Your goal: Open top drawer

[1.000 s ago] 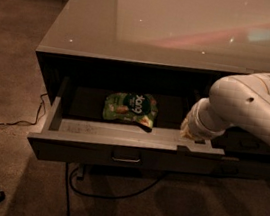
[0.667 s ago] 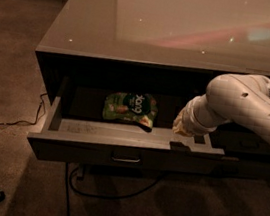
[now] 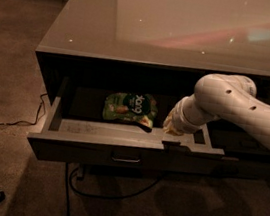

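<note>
Gripper: grip state cannot be told; it sits low inside the top drawer, against the front wall's inner side, right of centre. The drawer stands open under the glossy cabinet top. A green snack bag lies just left of the gripper. The arm enters from the right.

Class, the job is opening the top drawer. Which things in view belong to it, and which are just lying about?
Job: wide dark grey-brown top drawer, pulled out; robot's gripper at its front edge.
Lying about: green snack bag inside the drawer; black cable on the carpet.
</note>
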### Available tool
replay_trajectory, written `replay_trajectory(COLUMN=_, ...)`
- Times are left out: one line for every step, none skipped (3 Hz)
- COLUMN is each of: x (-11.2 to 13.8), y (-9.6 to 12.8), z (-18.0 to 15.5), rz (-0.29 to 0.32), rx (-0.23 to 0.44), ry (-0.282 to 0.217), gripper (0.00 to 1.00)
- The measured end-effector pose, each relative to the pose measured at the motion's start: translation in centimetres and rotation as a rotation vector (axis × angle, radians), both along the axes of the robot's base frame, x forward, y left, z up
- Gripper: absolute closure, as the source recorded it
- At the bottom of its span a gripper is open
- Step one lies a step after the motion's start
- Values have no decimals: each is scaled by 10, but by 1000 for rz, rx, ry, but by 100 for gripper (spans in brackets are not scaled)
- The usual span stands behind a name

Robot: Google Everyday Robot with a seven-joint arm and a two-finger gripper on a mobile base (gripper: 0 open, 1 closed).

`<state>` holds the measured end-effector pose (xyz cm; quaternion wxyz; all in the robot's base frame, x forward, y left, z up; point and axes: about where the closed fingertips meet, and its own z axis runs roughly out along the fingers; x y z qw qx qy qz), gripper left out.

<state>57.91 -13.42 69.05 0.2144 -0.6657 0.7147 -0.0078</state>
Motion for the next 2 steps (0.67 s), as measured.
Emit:
replay_trajectory(x=3, y=16, z=-15, rz=42, rx=-28, ry=18, gripper=100)
replay_trajectory(x=4, y=29, z=-32, rz=83, rx=-66, ry=49, gripper=100)
